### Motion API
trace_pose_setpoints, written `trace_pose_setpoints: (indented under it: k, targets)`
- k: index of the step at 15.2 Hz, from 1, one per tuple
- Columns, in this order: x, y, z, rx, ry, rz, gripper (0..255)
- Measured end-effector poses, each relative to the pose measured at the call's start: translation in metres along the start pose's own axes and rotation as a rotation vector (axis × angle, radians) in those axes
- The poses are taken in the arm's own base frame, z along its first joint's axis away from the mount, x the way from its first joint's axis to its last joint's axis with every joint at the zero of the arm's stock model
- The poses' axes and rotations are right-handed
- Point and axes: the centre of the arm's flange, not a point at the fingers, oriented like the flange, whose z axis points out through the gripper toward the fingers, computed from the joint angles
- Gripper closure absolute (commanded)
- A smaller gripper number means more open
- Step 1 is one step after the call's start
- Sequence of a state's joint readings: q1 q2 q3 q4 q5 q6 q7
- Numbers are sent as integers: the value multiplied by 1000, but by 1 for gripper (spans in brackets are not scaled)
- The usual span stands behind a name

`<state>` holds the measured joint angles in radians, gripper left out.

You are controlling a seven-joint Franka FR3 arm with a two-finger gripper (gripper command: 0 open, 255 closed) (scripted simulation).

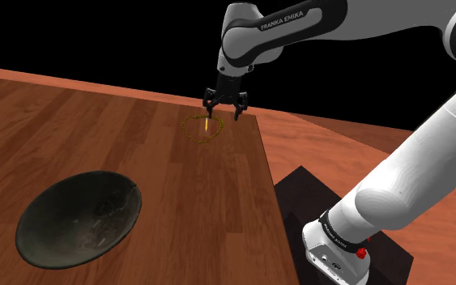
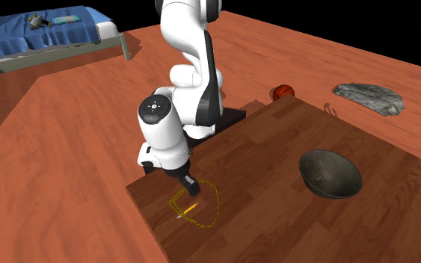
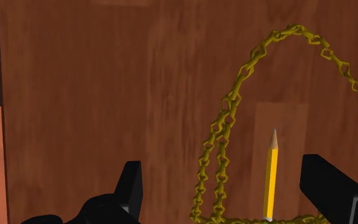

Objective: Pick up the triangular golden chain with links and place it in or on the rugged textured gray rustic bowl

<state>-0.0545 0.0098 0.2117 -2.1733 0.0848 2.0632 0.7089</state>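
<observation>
Dark bowl [image 1: 80, 223], golden chain [image 3: 228, 102] well apart

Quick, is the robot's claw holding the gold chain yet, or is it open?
Gripper: open, holding nothing. The gold chain and a yellow pencil lie between its spread fingers, not clasped.

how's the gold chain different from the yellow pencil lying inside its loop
The chain is dull gold, made of many links and curved into a loop; the pencil is brighter yellow, one straight stick with a pointed tip. The chain spreads wider and rings the pencil. Both lie flat on the wooden table under the open gripper.
</observation>
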Motion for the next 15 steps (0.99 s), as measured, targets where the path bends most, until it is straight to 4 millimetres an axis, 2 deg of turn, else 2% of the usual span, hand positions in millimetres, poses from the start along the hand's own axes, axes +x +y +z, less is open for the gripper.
trace_pose_setpoints:
  k: [5, 11, 12, 15]
  targets:
    - [1, 1, 22, 0, 0, 2, 0]
    - [1, 1, 24, 0, 0, 2, 0]
    - [1, 1, 24, 0, 0, 2, 255]
    - [1, 1, 24, 0, 0, 2, 255]
